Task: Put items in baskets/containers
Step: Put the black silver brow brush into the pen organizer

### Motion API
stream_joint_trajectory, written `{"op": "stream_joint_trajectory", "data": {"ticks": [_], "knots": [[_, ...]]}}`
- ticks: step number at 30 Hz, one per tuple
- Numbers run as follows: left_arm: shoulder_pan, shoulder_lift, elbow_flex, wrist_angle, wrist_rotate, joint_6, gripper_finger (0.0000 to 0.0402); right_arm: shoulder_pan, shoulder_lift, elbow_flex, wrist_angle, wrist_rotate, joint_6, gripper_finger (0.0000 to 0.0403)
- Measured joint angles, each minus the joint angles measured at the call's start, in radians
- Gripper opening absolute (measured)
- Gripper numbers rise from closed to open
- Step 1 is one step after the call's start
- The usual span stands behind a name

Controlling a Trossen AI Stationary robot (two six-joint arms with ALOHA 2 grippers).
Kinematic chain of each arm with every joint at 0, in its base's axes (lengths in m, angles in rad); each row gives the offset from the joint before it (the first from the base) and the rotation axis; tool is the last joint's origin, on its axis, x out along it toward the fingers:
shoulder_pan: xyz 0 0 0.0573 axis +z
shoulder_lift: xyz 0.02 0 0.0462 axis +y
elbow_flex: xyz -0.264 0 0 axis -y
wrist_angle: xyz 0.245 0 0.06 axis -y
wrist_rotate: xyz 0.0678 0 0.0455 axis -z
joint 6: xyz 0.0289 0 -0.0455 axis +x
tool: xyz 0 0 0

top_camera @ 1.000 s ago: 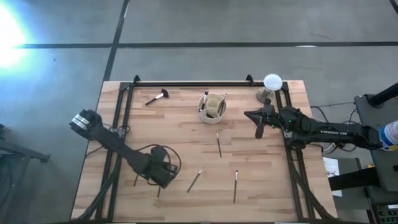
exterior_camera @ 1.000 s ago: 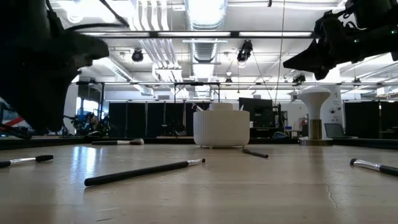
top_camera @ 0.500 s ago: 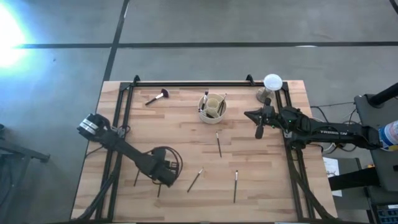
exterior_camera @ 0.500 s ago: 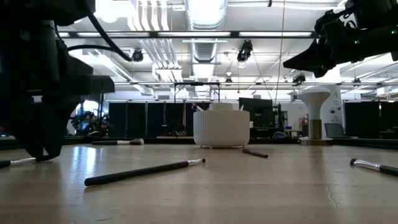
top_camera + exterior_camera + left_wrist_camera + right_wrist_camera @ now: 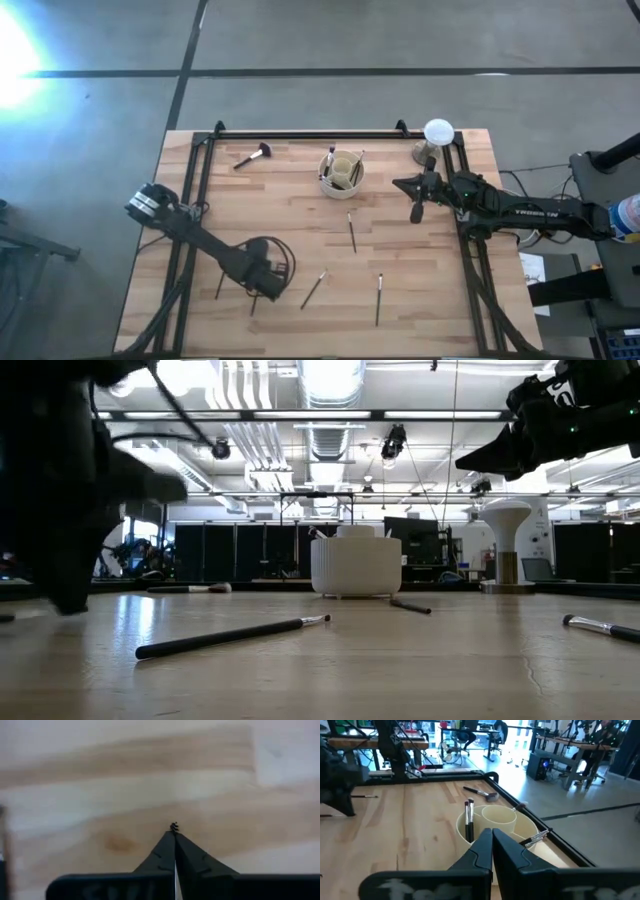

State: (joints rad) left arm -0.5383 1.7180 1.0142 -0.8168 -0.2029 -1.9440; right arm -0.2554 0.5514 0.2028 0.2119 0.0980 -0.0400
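Across the centre of the high view a wooden table [image 5: 300, 215] is shown, bounded by a dark frame. Along its left side the left arm is laid diagonally, its left gripper [image 5: 266, 291] lowered to the boards at lower left of centre; the fingers are seen pressed together in the wrist view, with only a tiny dark speck at their tips, so whether a brush is pinched cannot be told. At the right edge the right gripper [image 5: 417, 197] is held above the table, its fingers likewise pressed together and empty. At upper centre the cream holder [image 5: 341, 172] is placed, with several brushes already standing in it. A white globe [image 5: 438, 132] on a stand is seen at upper right. Loose brushes are scattered: a fluffy-headed brush [image 5: 251, 156] at upper left, a dark brush [image 5: 352, 232] below the holder, a dark-handled brush [image 5: 314, 289] and another brush [image 5: 379, 298] at lower centre. Each brush is judged light, stiff and thin, prone to roll; it is best pinched across the mid-handle, clear of the soft bristles.
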Motion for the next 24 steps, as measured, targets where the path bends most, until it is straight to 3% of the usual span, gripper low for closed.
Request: {"op": "stream_joint_trajectory", "data": {"ticks": [5,12,18,24], "knots": [[-0.001,-0.098,0.010,-0.038,-0.135,0.013,0.0000,-0.006,0.000,0.000,0.007,0.011,-0.022,0.0008],[0.042,-0.193,0.009,-0.035,-0.449,0.179,0.0000,-0.021,0.000,0.042,0.003,0.010,-0.041,0.0008],[0.163,-0.253,0.003,0.145,-0.616,0.550,0.0000,-0.021,0.001,0.066,0.003,0.010,-0.057,0.0008],[0.366,-0.299,-0.011,0.484,-0.603,1.104,0.0000,-0.020,0.002,0.060,0.001,0.010,-0.060,0.0008]]}}
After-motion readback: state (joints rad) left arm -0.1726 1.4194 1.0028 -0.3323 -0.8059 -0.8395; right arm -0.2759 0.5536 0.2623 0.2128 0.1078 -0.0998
